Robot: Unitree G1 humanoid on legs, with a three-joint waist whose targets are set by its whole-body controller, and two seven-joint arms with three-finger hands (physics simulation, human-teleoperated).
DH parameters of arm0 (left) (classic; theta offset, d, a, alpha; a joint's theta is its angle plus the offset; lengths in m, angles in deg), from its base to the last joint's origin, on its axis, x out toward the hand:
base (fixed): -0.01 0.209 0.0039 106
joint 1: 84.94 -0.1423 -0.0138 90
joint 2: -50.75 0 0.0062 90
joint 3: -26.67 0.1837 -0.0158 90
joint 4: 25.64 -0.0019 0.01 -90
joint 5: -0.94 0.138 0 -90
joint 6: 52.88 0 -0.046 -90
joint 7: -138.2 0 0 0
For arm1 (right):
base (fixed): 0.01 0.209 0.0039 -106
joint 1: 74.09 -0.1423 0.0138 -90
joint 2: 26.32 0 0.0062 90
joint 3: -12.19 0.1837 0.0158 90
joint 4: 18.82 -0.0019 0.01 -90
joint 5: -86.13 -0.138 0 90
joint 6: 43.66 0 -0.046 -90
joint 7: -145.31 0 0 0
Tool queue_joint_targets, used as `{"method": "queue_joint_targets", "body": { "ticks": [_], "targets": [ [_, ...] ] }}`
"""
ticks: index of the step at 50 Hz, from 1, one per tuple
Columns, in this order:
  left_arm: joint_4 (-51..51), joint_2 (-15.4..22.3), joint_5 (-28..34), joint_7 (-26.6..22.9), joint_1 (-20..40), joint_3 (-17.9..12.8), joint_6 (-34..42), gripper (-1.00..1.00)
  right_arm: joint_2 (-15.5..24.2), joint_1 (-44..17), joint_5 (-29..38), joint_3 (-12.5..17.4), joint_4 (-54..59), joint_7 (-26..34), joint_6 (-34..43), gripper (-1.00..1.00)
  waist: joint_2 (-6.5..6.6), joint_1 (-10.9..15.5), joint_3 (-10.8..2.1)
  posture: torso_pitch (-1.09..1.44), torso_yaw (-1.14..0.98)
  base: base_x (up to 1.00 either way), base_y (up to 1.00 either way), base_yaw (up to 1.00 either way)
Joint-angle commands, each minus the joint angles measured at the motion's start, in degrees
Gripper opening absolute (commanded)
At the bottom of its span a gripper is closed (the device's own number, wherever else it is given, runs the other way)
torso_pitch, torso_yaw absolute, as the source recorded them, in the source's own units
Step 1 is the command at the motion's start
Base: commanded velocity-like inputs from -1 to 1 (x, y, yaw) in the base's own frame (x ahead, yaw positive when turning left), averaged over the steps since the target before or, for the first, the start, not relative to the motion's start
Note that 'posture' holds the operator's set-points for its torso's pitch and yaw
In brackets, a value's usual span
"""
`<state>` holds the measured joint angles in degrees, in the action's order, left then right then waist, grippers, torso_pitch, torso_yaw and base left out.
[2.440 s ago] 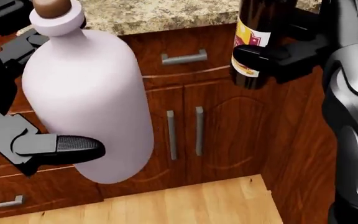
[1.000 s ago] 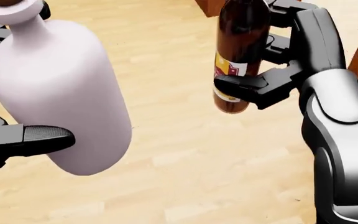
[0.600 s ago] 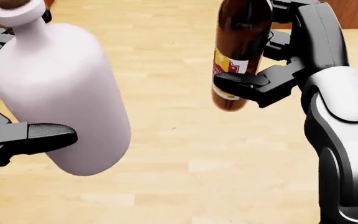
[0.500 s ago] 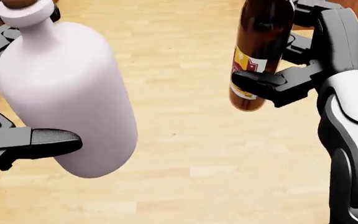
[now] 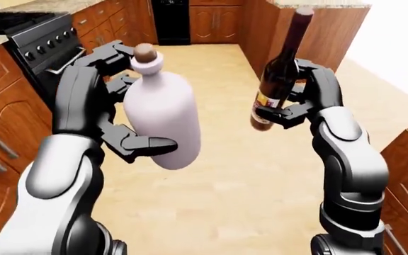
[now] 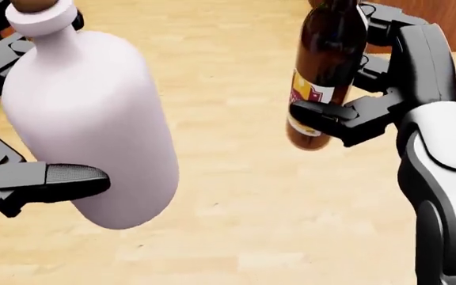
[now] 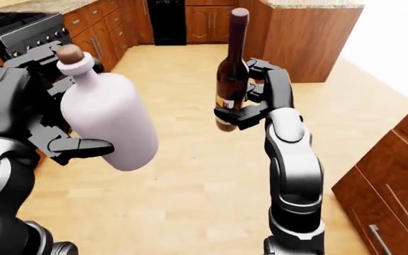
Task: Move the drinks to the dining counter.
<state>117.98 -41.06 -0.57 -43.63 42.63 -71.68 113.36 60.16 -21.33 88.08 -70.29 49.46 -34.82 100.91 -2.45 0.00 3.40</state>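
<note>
carry step under way: left hand [image 5: 122, 125] clasps the pale corked bottle [image 5: 163, 119] at centre-left, right hand [image 5: 300, 101] wraps the dark wine bottle [image 5: 278, 79] upper centre-right; next, probably walk to the dining counter.

A pale wooden plank floor [image 7: 190, 159] spread beneath both sets of fingers, running up the eye views into a kitchen aisle. Directly on it stood reddish-brown cabinets [image 7: 105, 32] out past the left fingers, with a black stove [image 5: 41, 37] set among them. Beyond the right fingers an island of the same wood [image 7: 310, 42] rested on the boards, topped by a speckled stone counter [image 7: 310, 3]. More cabinets [image 7: 395, 180] stood on the floor below and outward of the right fingers.
</note>
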Motion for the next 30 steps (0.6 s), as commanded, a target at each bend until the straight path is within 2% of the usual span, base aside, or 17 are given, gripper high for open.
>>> {"method": "queue_joint_targets", "body": {
  "ticks": [1, 4, 6, 7, 8, 9, 10, 12, 15, 18, 20, 21, 22, 23, 24, 26, 30],
  "targets": [
    [1.6, 0.6, 1.3, 1.0, 2.2, -1.1, -2.4, -1.0, -0.1, -3.1, -0.8, -0.4, -4.5, 0.0, -4.6, -1.0, 0.07, 0.0, -1.14, 0.0, 0.0, 1.0, -0.02, 0.0],
    [1.8, 0.6, 1.5, 0.9, 2.1, -1.0, -2.3, -1.0, -0.1, -2.7, -0.6, -0.4, -5.2, 0.2, -4.4, -1.0, 0.83, -0.9, -1.86, 0.0, 0.0, 1.0, -0.01, 0.0],
    [2.2, 0.6, 1.5, 0.8, 2.4, -1.0, -1.7, -1.0, -0.2, -2.6, -0.6, -0.3, -5.5, 0.2, -4.3, -1.0, 2.18, -0.7, -2.97, 0.0, 0.0, 1.0, 0.0, 0.0],
    [2.3, 0.7, 1.6, 0.7, 2.6, -1.2, -1.5, -1.0, -0.2, -2.6, -0.6, -0.3, -5.6, 0.3, -4.1, -1.0, 3.85, -0.2, -3.18, 0.0, 0.0, 1.0, 0.0, 0.0],
    [2.3, 0.7, 1.6, 0.6, 2.7, -1.3, -1.3, -1.0, -0.3, -2.5, -0.5, -0.5, -5.7, 0.2, -4.2, -1.0, 6.87, 0.4, -3.8, 0.0, 0.0, 1.0, 0.0, 0.0],
    [2.4, 0.8, 1.6, 0.6, 2.9, -1.3, -1.0, -1.0, -0.4, -2.3, -0.3, -0.7, -5.5, 0.3, -4.3, -1.0, 5.22, 0.4, -2.32, 0.0, 0.0, 1.0, 0.0, 0.0],
    [2.2, 0.8, 1.7, 0.6, 3.0, -1.2, -1.2, -1.0, -0.4, -2.3, -0.2, -0.8, -5.4, 0.4, -4.4, -1.0, 5.4, -0.1, 0.33, 0.0, 0.0, 1.0, 0.0, 0.0],
    [2.5, 0.9, 1.8, 0.6, 4.0, -0.9, 0.0, -1.0, -0.3, -2.7, -0.2, -0.4, -5.8, 0.6, -3.6, -1.0, 5.8, 1.1, -1.73, 0.0, 0.0, 1.0, 0.0, 0.0],
    [2.5, 0.6, 2.0, 0.6, 3.6, -0.5, -0.5, -1.0, -0.2, -2.5, -0.1, -0.4, -6.2, 0.8, -3.2, -1.0, 5.61, 1.7, -1.28, 0.0, 0.0, 1.0, 0.0, 0.0],
    [2.7, 0.7, 2.1, 0.5, 4.2, -0.6, 0.3, -1.0, -0.2, -2.5, 0.0, -0.4, -6.5, 0.9, -2.9, -1.0, 5.26, 2.7, -2.3, 0.0, 0.0, 1.0, 0.0, 0.0],
    [2.9, 0.8, 2.2, 0.4, 4.6, -0.7, 0.8, -1.0, -0.4, -2.1, 0.0, -0.5, -6.4, 0.9, -3.4, -1.0, 4.24, 2.6, -3.31, 0.0, 0.0, 1.0, 0.0, 0.0],
    [3.0, 0.9, 2.2, 0.3, 4.9, -0.7, 1.1, -1.0, -0.4, -2.1, 0.1, -0.6, -6.3, 0.8, -3.5, -1.0, 2.63, 2.1, -3.4, 0.0, 0.0, 1.0, 0.0, 0.0],
    [3.1, 0.8, 2.2, 0.2, 5.0, -0.9, 1.3, -1.0, -0.5, -2.2, 0.2, -0.7, -6.5, 0.9, -3.3, -1.0, -0.61, 1.5, -3.46, 0.0, 0.0, 1.0, 0.0, 0.0],
    [3.2, 0.8, 2.2, 0.2, 4.9, -0.9, 1.4, -1.0, -0.4, -2.2, 0.4, -0.8, -6.4, 0.9, -3.1, -1.0, 0.65, 1.5, -2.17, 0.0, 0.0, 1.0, 0.0, 0.0],
    [3.1, 0.8, 2.2, 0.2, 4.9, -0.9, 1.3, -1.0, -0.5, -2.3, 0.4, -0.7, -6.5, 1.0, -3.0, -1.0, 0.49, 1.8, 0.51, 0.0, 0.0, 1.0, 0.0, 0.0],
    [3.3, 0.9, 2.3, 0.1, 5.4, -0.9, 1.7, -1.0, -0.6, -2.2, 0.4, -0.7, -6.7, 1.0, -3.0, -1.0, -0.43, 0.5, -1.91, 0.0, 0.0, 1.0, 0.0, 0.0],
    [3.4, 0.9, 2.4, 0.1, 5.2, -0.9, 1.6, -1.0, -0.8, -1.8, 0.4, -0.7, -6.8, 1.2, -3.6, -1.0, -0.52, -0.3, -1.92, 0.0, 0.0, 1.0, 0.05, 0.0]
  ]
}}
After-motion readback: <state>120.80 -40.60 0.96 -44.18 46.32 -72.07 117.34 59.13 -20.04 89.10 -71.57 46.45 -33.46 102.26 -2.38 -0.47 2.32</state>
